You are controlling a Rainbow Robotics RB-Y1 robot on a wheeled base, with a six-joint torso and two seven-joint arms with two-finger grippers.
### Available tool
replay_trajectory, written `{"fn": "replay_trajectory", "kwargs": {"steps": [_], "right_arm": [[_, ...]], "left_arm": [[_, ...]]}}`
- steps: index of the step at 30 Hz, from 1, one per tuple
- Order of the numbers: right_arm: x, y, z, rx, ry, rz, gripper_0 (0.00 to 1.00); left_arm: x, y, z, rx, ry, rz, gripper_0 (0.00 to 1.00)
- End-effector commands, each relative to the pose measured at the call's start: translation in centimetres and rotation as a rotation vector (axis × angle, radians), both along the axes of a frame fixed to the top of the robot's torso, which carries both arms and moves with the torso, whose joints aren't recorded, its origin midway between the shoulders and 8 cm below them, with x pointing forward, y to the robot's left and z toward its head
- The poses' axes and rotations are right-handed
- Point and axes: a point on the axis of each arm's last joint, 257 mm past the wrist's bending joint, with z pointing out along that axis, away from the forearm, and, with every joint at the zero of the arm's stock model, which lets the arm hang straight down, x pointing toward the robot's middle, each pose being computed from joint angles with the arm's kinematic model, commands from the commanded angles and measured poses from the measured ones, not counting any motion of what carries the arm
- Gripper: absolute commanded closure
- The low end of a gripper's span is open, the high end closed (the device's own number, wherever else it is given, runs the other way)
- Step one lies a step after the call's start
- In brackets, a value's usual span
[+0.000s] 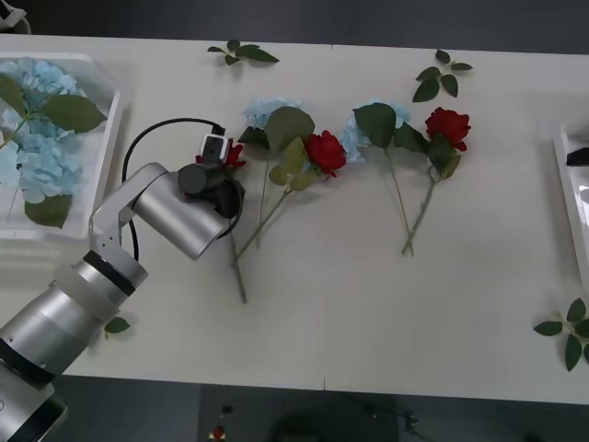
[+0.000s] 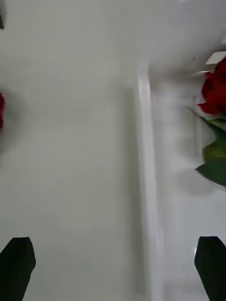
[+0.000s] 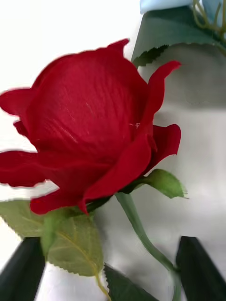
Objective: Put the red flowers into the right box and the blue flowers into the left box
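Observation:
My left gripper (image 3: 113, 275) is open, its black fingers on either side of the green stem of a red flower (image 3: 89, 131), close below the bloom. In the front view that bloom (image 1: 234, 154) peeks out beside the left wrist (image 1: 207, 180). Two more red flowers (image 1: 325, 150) (image 1: 448, 126) lie on the table, each beside a blue flower (image 1: 267, 110) (image 1: 352, 138). The left box (image 1: 109, 138) holds several blue flowers (image 1: 37, 157). My right gripper (image 2: 113, 268) hangs open over the rim of the right box (image 2: 143, 155), which holds a red flower (image 2: 214, 94).
Loose leaf sprigs lie at the table's back (image 1: 241, 52) (image 1: 440, 75), at the front right (image 1: 569, 330) and by the left arm (image 1: 117, 325). The right box (image 1: 575, 207) sits at the table's right edge. The table's front middle is bare.

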Motion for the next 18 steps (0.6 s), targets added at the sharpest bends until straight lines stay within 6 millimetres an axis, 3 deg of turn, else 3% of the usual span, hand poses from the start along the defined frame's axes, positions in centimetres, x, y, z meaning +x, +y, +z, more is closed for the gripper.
{"fn": "replay_trajectory", "kwargs": {"steps": [1, 4, 10, 12, 13, 14, 18], "right_arm": [[0.7, 4.4, -0.4, 0.058, -0.018, -0.032, 0.0], [1.4, 6.4, -1.2, 0.065, -0.033, -0.054, 0.0], [2.7, 8.3, -2.6, -0.01, -0.059, -0.092, 0.0], [3.3, 9.4, -3.1, -0.026, -0.058, -0.114, 0.0], [3.7, 10.1, -3.2, -0.025, -0.061, -0.125, 0.0], [3.9, 10.4, -3.4, -0.022, -0.06, -0.131, 0.0], [5.5, 12.8, -3.9, -0.001, -0.058, -0.155, 0.0]], "left_arm": [[0.6, -1.7, 0.9, -0.001, -0.007, -0.043, 0.53], [0.4, -2.1, 0.5, -0.016, 0.007, -0.046, 0.57], [-0.1, -2.5, -0.3, -0.047, 0.037, -0.046, 0.58], [-0.2, -2.4, -0.6, -0.047, 0.044, -0.045, 0.7], [-0.2, -2.3, -0.9, -0.048, 0.049, -0.043, 0.94], [-0.2, -2.3, -0.9, -0.05, 0.049, -0.043, 0.99], [0.2, -2.5, -1.0, -0.063, 0.033, -0.052, 1.0]]}}
